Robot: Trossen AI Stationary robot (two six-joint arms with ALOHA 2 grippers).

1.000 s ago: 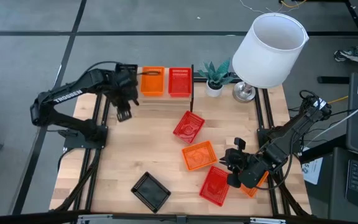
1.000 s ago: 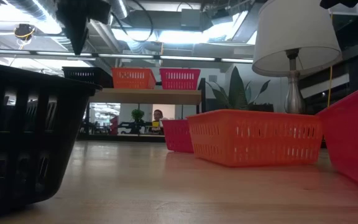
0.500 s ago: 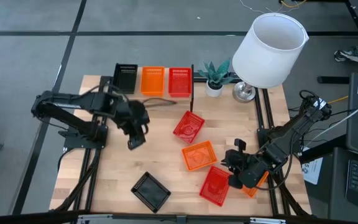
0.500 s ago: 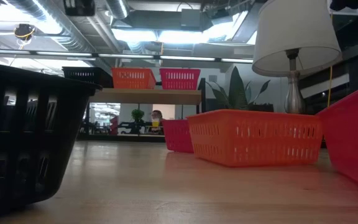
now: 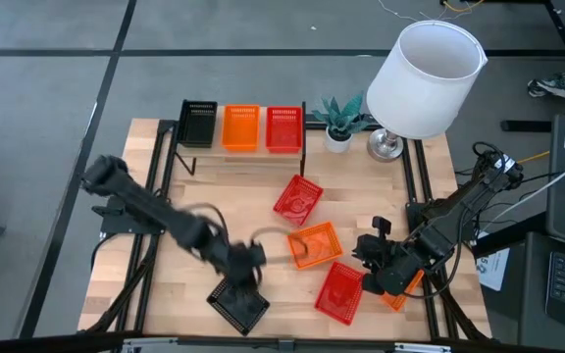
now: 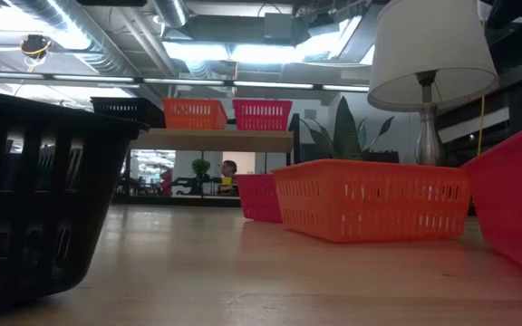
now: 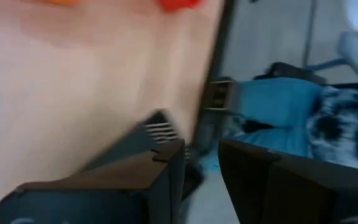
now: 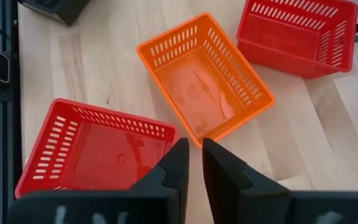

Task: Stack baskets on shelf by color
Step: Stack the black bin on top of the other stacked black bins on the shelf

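Left gripper (image 5: 248, 257) over black basket (image 5: 238, 302), jaws seemingly parted; right gripper (image 5: 369, 265) jaws near-closed, empty

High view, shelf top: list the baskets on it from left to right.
On the shelf: black basket → orange basket → red basket.

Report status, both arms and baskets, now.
Left gripper empty, fingers apart, over black basket at table's front. Right gripper idle, beside red basket. Shelf holds black, orange, red stacks. Nothing blocking.
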